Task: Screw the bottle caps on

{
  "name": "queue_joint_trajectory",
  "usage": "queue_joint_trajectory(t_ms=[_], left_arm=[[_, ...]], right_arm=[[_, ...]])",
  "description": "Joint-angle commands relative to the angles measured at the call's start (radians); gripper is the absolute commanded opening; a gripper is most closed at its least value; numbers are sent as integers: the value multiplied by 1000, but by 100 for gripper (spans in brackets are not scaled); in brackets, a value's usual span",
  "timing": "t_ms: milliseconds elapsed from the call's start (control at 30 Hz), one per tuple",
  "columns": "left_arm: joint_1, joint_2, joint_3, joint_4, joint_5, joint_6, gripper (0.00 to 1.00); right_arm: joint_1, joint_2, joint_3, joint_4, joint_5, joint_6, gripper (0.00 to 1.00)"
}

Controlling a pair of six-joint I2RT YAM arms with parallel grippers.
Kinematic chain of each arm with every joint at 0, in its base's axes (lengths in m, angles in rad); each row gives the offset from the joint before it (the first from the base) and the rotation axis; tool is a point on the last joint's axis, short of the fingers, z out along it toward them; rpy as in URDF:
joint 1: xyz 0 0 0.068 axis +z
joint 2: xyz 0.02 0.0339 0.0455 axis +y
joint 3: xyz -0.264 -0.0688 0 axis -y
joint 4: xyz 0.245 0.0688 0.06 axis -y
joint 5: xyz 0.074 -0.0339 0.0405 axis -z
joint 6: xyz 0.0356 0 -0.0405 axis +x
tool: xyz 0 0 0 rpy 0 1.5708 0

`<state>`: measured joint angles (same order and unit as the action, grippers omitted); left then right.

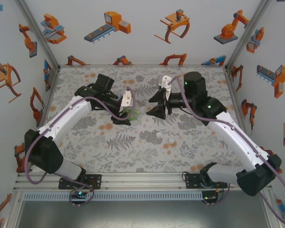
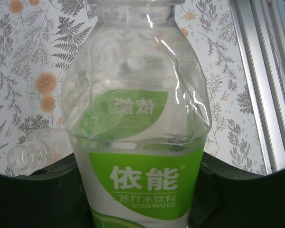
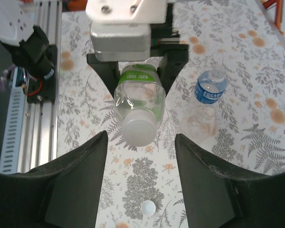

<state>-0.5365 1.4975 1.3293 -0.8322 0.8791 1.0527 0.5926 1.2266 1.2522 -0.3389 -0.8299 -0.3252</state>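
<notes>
A green-labelled see-through plastic bottle (image 3: pixel 137 109) sits clamped in the left gripper (image 3: pixel 138 71) (black fingers (image 3: pixel 104 71)); a blue-labelled clear plastic bottle (image 3: pixel 210 91) is just beside it.

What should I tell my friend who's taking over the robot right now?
Left claw: shut on the green-label bottle, held sideways.
Right claw: open, empty, facing that bottle's top end.
Blue-label bottle and clear bottle: on the table, both look uncapped.
A white cap and a second cap lie loose on the table.
Done: can't tell if the green one is capped. Left: cap the others.
</notes>
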Motion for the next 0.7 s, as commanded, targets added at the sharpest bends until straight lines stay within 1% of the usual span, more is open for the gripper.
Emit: queue_joint_trajectory(t_ms=[0,67,267,467,533,567,667], left_arm=[[-4,-3,32,-36,43,32,0],[-4,-1,36,-42,43,36,0],[-8,1,37,-47,44,39,0],[-9,4,38,-49,44,40,0],[-8,5,39,-50,44,40,0],[-9,7,40,-50,43,38,0],[-9,10,42,-50,41,36,0]], right_arm=[[29,30,11,-37,3,-128,55],[37,36,6,-28,9,-129,54],[45,42,-3,-5,17,-129,47],[47,47,-5,-3,30,-129,37],[47,47,-6,-4,35,-125,29],[47,47,-7,-4,34,-121,26],[48,41,-19,23,39,-62,11]])
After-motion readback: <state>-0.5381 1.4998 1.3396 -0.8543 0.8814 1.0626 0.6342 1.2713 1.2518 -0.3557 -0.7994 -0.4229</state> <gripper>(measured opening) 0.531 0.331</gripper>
